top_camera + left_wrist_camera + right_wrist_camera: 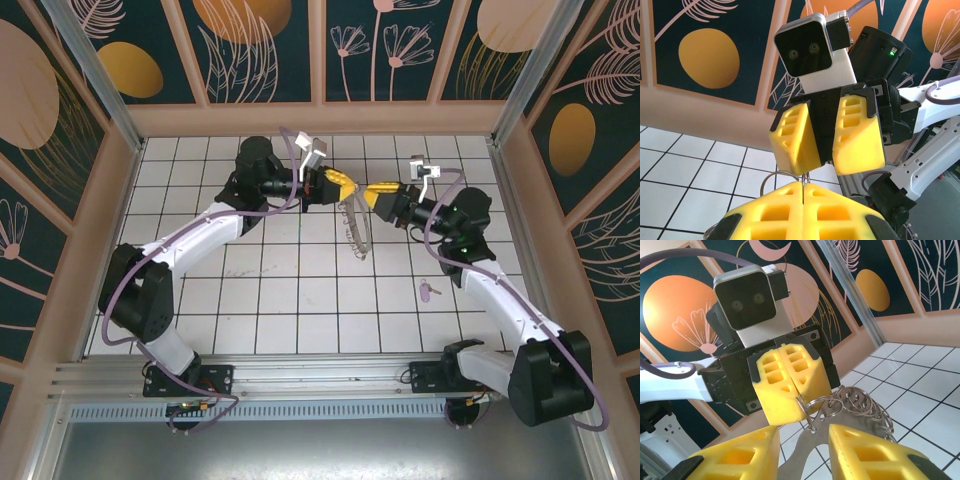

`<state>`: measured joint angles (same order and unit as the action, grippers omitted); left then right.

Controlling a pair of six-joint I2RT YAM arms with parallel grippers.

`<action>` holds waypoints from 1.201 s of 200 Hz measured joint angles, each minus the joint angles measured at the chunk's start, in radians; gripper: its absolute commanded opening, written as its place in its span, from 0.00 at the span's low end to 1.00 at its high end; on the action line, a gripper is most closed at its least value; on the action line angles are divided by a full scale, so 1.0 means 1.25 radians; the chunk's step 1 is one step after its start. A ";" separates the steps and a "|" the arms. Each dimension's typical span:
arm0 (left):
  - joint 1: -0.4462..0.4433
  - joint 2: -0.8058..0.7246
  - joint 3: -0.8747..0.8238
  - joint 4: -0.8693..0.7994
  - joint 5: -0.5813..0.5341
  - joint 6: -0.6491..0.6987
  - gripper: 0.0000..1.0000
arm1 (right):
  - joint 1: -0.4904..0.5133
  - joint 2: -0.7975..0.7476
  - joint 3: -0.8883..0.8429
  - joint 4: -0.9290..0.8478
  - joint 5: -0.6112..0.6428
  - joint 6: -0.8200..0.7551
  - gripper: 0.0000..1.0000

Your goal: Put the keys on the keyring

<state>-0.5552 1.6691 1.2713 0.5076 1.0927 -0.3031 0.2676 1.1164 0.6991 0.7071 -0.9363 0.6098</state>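
The keyring (358, 228), a flat grey metal loop with small wire rings along its edge, hangs slack above the tiles, its top ring seemingly pinched in the left gripper's (790, 410) closed yellow tips. One tiny lilac-pink key (428, 289) lies flat on a white tile, well apart to its right.

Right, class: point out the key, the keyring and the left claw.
key (428, 290): top view, its middle.
keyring (866, 409): right wrist view, its wire loops.
left claw (799, 407): right wrist view, between its shut fingertips.

Key (427, 289) too small for detail, keyring (860, 407) top hidden between left tool (799, 399) pads
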 measured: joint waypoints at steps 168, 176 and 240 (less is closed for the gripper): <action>0.000 0.012 0.008 0.016 0.013 -0.023 0.00 | 0.022 0.049 0.030 0.016 0.000 0.000 0.15; 0.000 0.012 0.008 0.016 0.015 -0.026 0.00 | 0.022 0.049 0.030 0.016 0.000 -0.001 0.15; 0.006 0.013 0.009 0.028 0.020 -0.041 0.00 | 0.026 0.060 0.045 0.019 0.000 -0.001 0.11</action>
<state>-0.5480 1.6852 1.2831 0.5430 1.1179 -0.3538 0.3000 1.1908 0.7551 0.7303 -0.9367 0.6086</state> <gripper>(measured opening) 0.045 0.075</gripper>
